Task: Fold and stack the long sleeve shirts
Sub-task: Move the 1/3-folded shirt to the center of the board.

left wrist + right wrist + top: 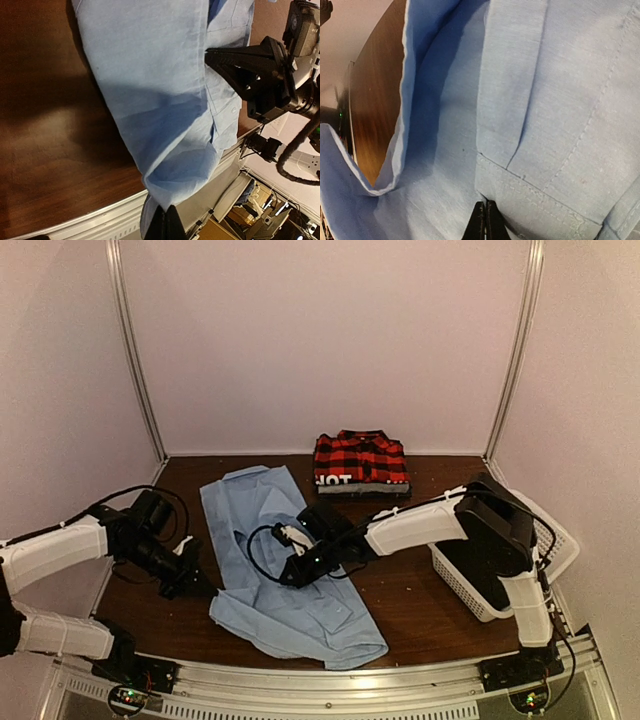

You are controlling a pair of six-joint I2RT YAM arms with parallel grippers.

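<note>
Your left hand (196,582) is pressed together on the left edge of the blue shirt (300,625), and your right hand (290,573) pinches its cloth near the middle. You see the desk (420,608) carrying that shirt, rumpled, by the front edge. The basket (462,590) sits at right. The plaid shirt (360,458) lies folded at the back.
</note>
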